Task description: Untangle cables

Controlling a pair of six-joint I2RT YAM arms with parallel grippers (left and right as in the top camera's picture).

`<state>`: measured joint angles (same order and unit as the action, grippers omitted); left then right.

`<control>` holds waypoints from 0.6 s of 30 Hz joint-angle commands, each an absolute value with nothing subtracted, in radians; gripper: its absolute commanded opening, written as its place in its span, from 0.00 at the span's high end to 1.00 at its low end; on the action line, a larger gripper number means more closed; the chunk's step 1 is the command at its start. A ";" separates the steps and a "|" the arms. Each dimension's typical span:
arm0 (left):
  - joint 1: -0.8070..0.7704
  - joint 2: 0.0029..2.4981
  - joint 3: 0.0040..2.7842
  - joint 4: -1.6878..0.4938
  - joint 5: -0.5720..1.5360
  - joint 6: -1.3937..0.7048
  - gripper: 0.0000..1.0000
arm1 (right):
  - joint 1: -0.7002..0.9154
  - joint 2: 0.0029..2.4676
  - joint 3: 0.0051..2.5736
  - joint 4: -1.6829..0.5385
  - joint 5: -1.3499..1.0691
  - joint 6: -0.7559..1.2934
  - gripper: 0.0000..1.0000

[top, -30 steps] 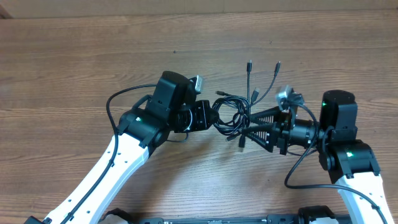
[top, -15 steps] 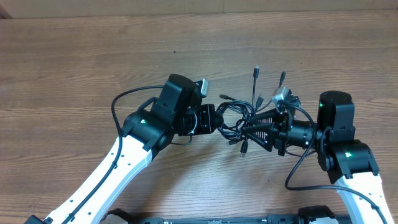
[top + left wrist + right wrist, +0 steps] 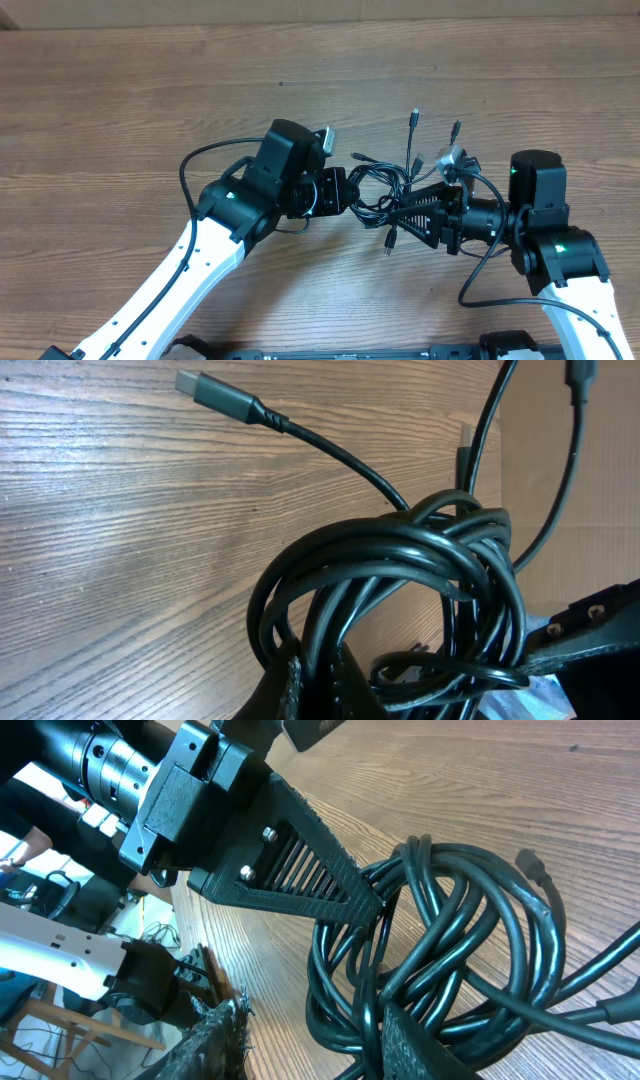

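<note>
The cables (image 3: 378,190) are a knotted bundle of thin black cords between the two arms, with plug tips (image 3: 414,115) sticking out toward the far side. My left gripper (image 3: 350,196) is shut on strands at the bundle's left side. In the left wrist view those strands run up between its fingers (image 3: 318,656) into the coiled cables (image 3: 400,590). My right gripper (image 3: 398,213) reaches into the bundle from the right. In the right wrist view its jaws (image 3: 312,1010) stand apart, with loops of the cables (image 3: 440,940) lying against one finger (image 3: 415,1045). The other finger (image 3: 215,1040) touches nothing.
The bundle is held above a brown wooden table (image 3: 120,100). The left gripper's ribbed black finger (image 3: 290,870) ends right at the bundle, close in front of my right gripper. A plug (image 3: 190,382) sticks out at the bundle's far left.
The left gripper has kept the bundle about where it was. The right gripper has barely moved and its jaws have narrowed.
</note>
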<state>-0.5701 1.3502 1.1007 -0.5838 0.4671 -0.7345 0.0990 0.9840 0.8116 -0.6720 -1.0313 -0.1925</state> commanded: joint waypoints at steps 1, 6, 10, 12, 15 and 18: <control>-0.577 1.330 1.129 -0.566 0.464 -0.804 0.96 | 0.104 0.984 0.830 -0.688 -1.036 -0.220 0.58; -0.577 1.330 1.129 -0.542 0.486 -0.828 0.96 | 0.104 0.998 0.824 -0.698 -1.028 -0.220 0.58; -0.577 1.330 1.129 -0.514 0.526 -0.828 0.96 | 0.104 1.020 0.824 -0.698 -1.025 -0.219 0.58; -0.577 1.330 1.129 -0.515 0.526 -0.828 0.96 | 0.104 1.034 0.824 -0.698 -1.025 -0.220 0.58; -0.577 1.330 1.129 -0.515 0.526 -0.828 0.96 | 0.104 1.055 0.824 -0.698 -1.025 -0.220 0.58; -0.577 1.330 1.129 -0.515 0.525 -0.827 0.96 | 0.104 1.063 0.824 -0.698 -1.026 -0.234 0.59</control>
<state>-0.5697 1.3502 1.1007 -0.5369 0.4751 -0.8101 0.0986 1.0538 0.8116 -0.6968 -1.0199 -0.2108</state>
